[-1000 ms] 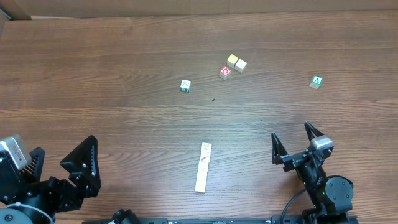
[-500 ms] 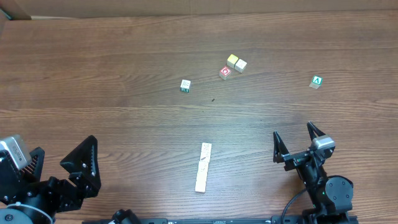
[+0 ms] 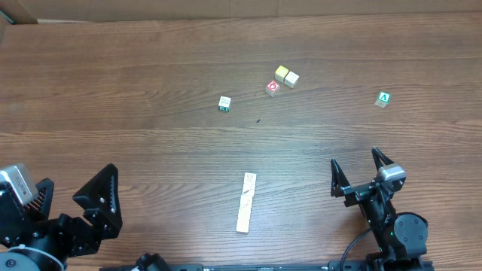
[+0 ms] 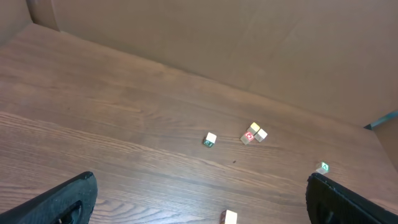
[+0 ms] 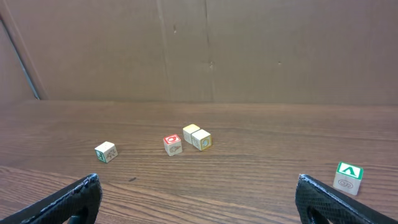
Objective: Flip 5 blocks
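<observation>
Wood table (image 3: 113, 90): blocks (image 3: 245, 202) in row, prob. five, long axis near-far; L/R jaws wide apart.

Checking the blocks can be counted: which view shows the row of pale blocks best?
Overhead: the whole row of pale blocks lies in sight. The left wrist view catches only its far end at the bottom edge; the right wrist view misses it.

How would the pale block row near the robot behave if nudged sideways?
The pale block row looks like separate cubes laid end to end, so a nudge would probably break the line. Flat faces on the table suggest sliding or tipping, not rolling. Being small and wood-like, they are probably light.
</observation>
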